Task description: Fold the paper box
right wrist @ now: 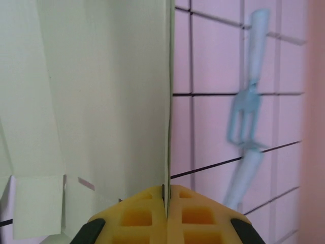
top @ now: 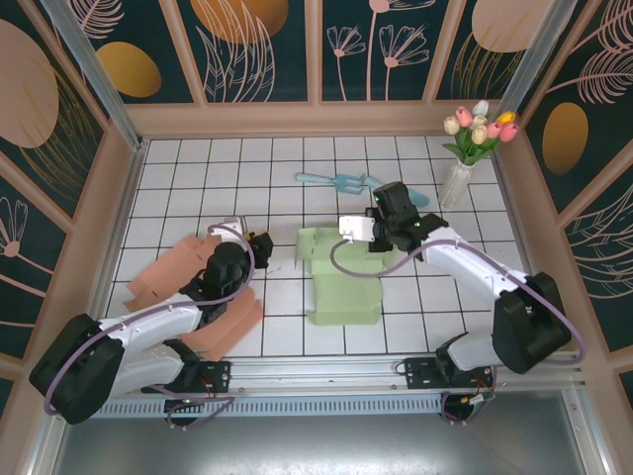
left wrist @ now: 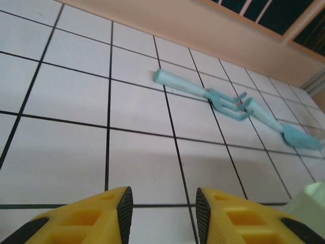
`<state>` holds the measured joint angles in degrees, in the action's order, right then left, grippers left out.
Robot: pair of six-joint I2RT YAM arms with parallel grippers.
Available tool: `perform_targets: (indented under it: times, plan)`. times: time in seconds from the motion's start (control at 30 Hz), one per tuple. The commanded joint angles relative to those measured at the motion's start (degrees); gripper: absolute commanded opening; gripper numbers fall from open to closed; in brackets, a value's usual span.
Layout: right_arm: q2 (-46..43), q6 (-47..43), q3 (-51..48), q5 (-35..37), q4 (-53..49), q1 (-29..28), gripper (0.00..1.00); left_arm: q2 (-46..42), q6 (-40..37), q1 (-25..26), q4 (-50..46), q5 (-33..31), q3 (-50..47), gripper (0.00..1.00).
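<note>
The pale green paper box [top: 344, 282] lies partly flat in the middle of the tiled table, its far panel raised. My right gripper [top: 384, 236] is shut on that panel's edge; in the right wrist view the thin green sheet [right wrist: 101, 101] stands on edge, pinched between the yellow fingers [right wrist: 147, 213]. My left gripper [top: 259, 244] hovers just left of the box, open, with bare tile between its yellow fingers [left wrist: 96, 216]. A corner of the green box [left wrist: 316, 201] shows at the right edge of the left wrist view.
Flat salmon-coloured cardboard pieces [top: 173, 272] lie at the left under my left arm. Light blue plastic garden tools [top: 336, 181] lie behind the box, also seen as a fork [left wrist: 203, 92]. A glass vase of tulips [top: 460, 168] stands at the back right. Wooden walls enclose the table.
</note>
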<state>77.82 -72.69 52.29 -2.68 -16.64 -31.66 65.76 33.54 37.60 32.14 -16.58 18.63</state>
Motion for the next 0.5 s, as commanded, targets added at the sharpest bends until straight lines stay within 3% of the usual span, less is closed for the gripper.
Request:
perform_targets:
  times: [0.0,0.23,0.47]
  plan:
    - [-2.2,-6.6,-3.7,2.1,12.4,-1.7,0.0,1.2,-4.0,-0.2,8.8,5.4,-2.5,0.43]
    - [-1.3,-8.5,-7.1,3.0,19.6,-4.7,0.0,0.0,-7.3,-0.2,16.4,10.6,-6.4,0.46]
    - [4.7,-9.6,-7.4,8.3,21.0,-5.0,0.0,4.9,-7.7,-0.1,18.3,8.9,-7.4,0.45]
